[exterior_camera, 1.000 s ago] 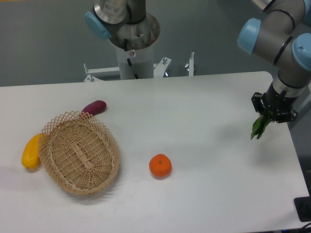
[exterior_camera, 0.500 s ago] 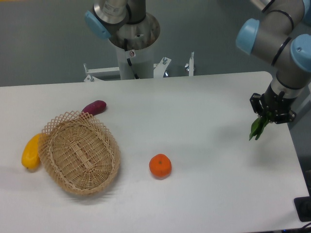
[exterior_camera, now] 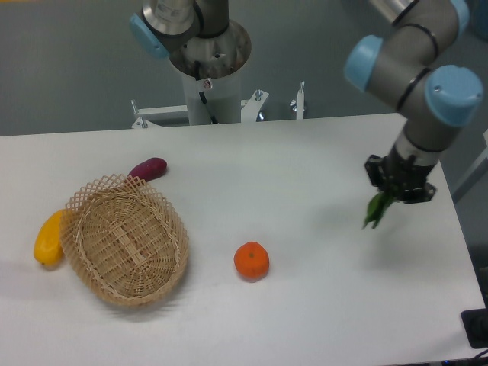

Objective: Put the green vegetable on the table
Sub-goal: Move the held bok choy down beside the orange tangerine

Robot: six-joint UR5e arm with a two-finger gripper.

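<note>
1. One gripper is clamped on the single green vegetable, which dangles beneath it above the table.
2. Far to its left: one orange, one wicker basket, one purple vegetable, one yellow vegetable.

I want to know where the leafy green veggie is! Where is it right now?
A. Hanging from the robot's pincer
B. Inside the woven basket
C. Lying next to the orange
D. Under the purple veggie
A: the green vegetable hangs from the pincer over the right side of the table, far from the basket and the orange.
</note>
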